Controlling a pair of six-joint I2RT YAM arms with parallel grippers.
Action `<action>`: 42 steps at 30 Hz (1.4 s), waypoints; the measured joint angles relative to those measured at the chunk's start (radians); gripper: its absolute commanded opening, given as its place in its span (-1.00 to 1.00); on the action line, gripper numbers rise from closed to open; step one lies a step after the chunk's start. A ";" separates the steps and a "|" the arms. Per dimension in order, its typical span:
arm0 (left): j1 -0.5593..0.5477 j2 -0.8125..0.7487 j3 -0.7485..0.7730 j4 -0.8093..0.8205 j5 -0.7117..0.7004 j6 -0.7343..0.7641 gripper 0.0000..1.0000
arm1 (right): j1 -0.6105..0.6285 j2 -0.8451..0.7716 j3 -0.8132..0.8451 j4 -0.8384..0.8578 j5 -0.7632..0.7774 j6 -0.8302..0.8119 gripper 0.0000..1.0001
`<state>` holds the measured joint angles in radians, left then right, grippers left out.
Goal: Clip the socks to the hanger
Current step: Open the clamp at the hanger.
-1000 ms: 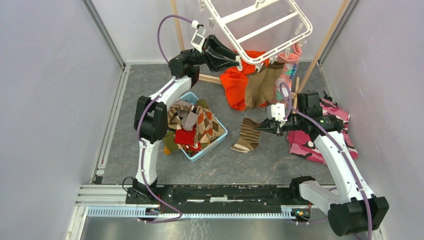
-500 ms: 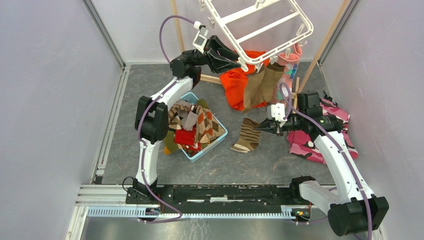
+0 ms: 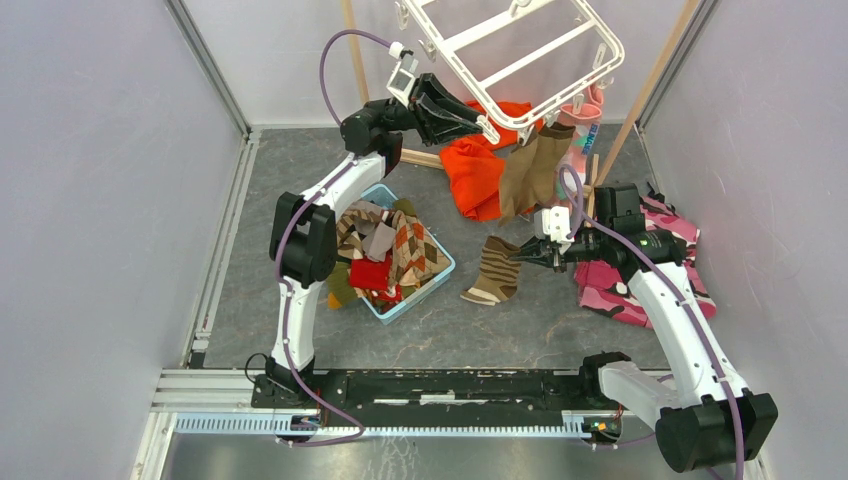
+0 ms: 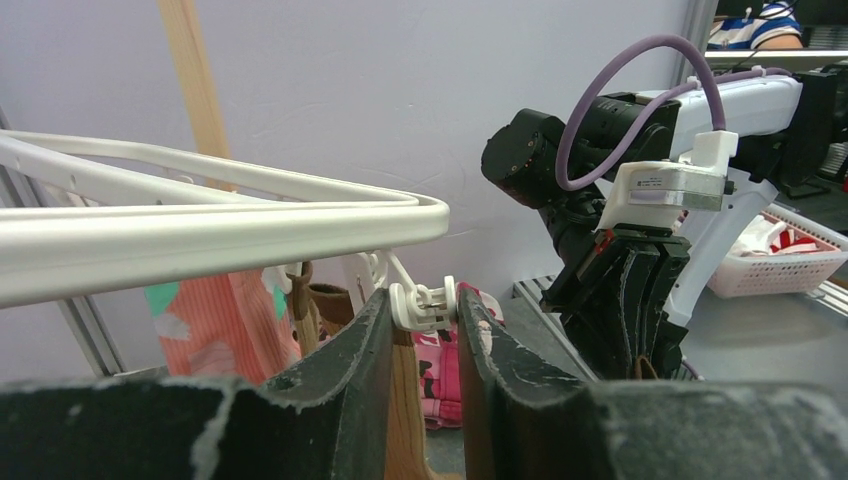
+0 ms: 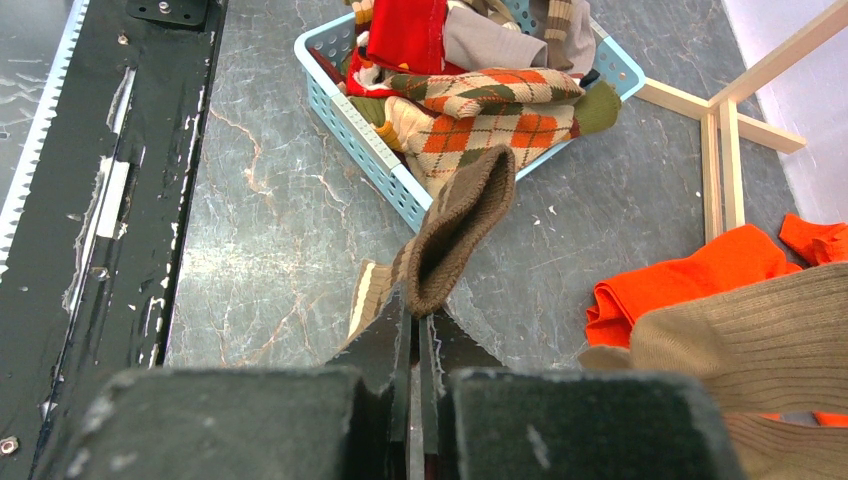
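Observation:
The white hanger (image 3: 510, 50) hangs tilted at the top; its rim shows in the left wrist view (image 4: 200, 225). My left gripper (image 3: 478, 122) is shut on one of its small white clips (image 4: 425, 305). Two plain brown socks (image 3: 530, 170) and a pink sock with teal patches (image 3: 582, 110) hang from the hanger. My right gripper (image 3: 522, 256) is shut on the cuff of a brown-and-tan striped sock (image 3: 492, 272), which shows in the right wrist view (image 5: 455, 235) with its foot hanging down. Several more socks fill a blue basket (image 3: 445, 268).
A large orange garment (image 3: 472, 168) lies under the hanger. Pink camouflage cloth (image 3: 615, 285) lies under my right arm. A wooden stand (image 3: 655, 75) frames the hanger, its foot on the floor (image 5: 725, 125).
The left gripper has barely moved, and the hanging brown socks have swung slightly right. The right arm has not moved.

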<state>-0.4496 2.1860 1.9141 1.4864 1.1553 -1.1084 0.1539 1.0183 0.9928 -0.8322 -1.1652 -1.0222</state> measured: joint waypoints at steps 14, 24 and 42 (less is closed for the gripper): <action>-0.026 -0.010 -0.044 -0.217 0.024 0.283 -0.95 | -0.005 -0.003 0.000 0.054 0.076 0.052 -1.00; -0.021 0.002 -0.012 -0.135 0.113 0.328 -0.96 | -0.005 0.030 0.045 0.167 0.190 0.148 -1.00; -0.007 0.047 0.111 -0.068 0.185 0.223 -0.96 | -0.006 0.111 0.123 0.344 0.269 0.162 -1.00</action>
<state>-0.4564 2.2326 2.0251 1.4185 1.3403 -0.8856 0.1482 1.1290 1.1160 -0.4881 -0.8967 -0.8600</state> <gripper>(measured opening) 0.305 0.014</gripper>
